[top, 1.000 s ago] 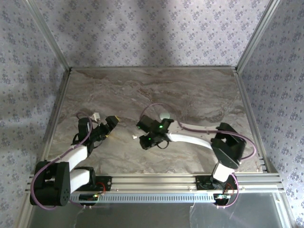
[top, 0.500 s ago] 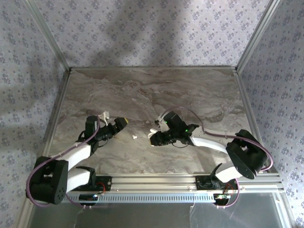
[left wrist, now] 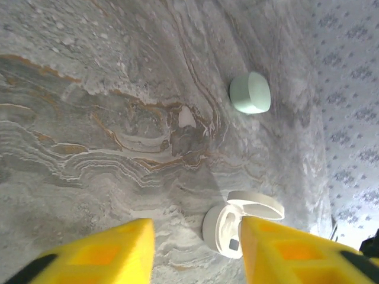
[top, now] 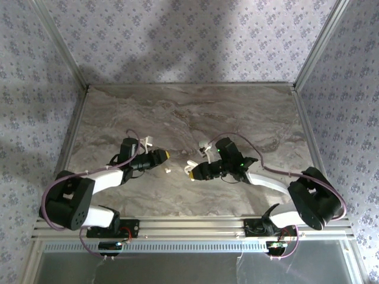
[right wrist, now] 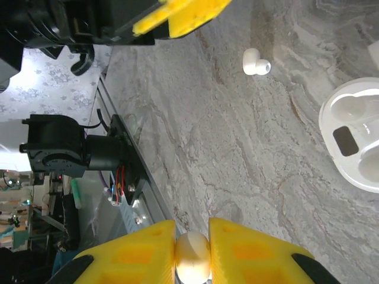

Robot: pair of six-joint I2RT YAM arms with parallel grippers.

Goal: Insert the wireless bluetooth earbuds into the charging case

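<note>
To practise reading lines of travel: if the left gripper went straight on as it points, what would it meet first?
Probably the open white charging case, just ahead of the left gripper; the mint case lies farther on. Depth is unclear.

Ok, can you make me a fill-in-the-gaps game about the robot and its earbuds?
1. The tiny white earbud is pinched by the fingers of the ____ arm.
2. The white charging case has its lid ____.
3. The left arm's fingers are holding ____.

Missing words: right, open, nothing.
</note>
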